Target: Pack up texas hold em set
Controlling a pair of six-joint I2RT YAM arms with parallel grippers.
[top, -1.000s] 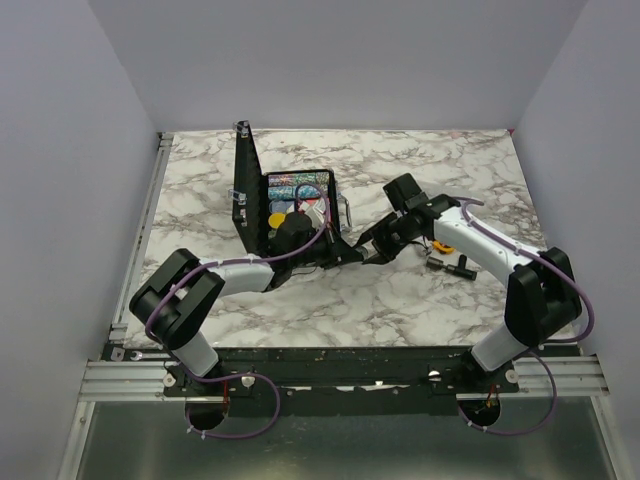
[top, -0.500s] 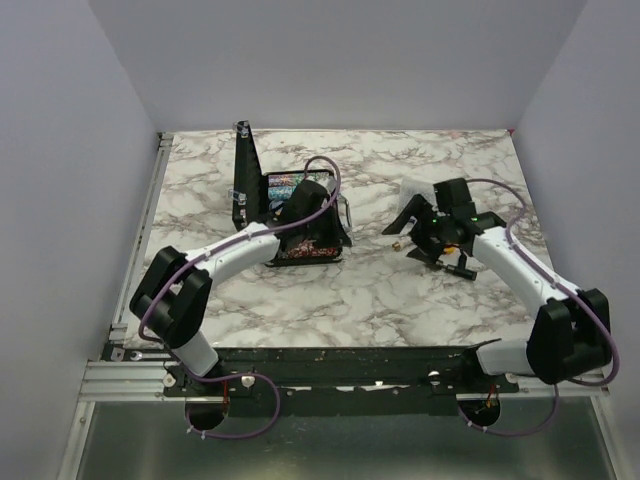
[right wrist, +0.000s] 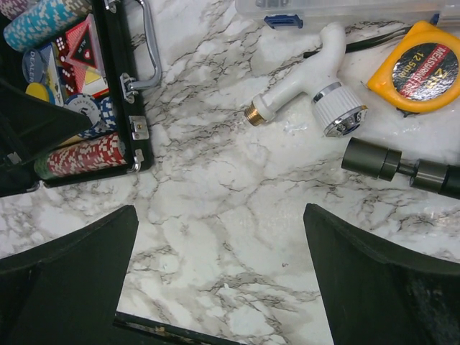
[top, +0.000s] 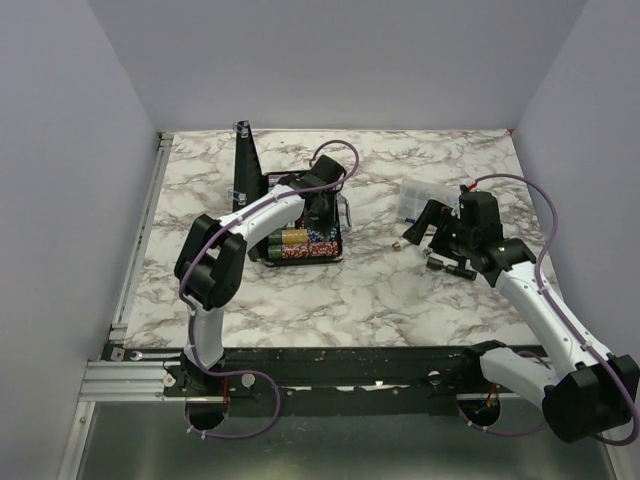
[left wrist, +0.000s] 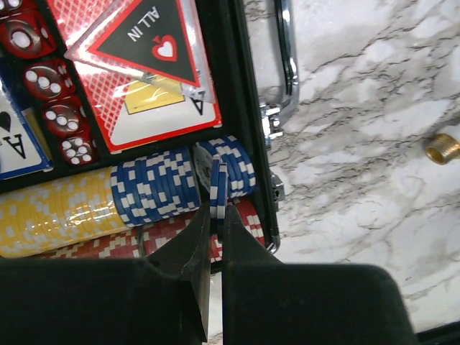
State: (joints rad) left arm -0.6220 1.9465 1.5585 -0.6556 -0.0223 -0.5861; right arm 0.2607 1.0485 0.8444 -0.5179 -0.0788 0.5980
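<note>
Inside case (left wrist: 241, 86), handle (left wrist: 286, 57) side: we see left gripper (left wrist: 218, 219) pinching one blue chip (left wrist: 218, 183) on edge.
Right gripper (right wrist: 219, 212): we note fingers spread wide above marble table (right wrist: 215, 144), holding nothing.

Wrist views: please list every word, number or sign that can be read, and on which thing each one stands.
"ALL IN", with a small heart sign: on the red triangle.
"A": corner of the red card beneath it.
"A": on the blue-edged card at the left edge.
"DEALER": on the blue disc; small, a likely reading.
"MEASURING", "12": on the yellow tape measure; the rest is too small.
The dice bear only pips.
</note>
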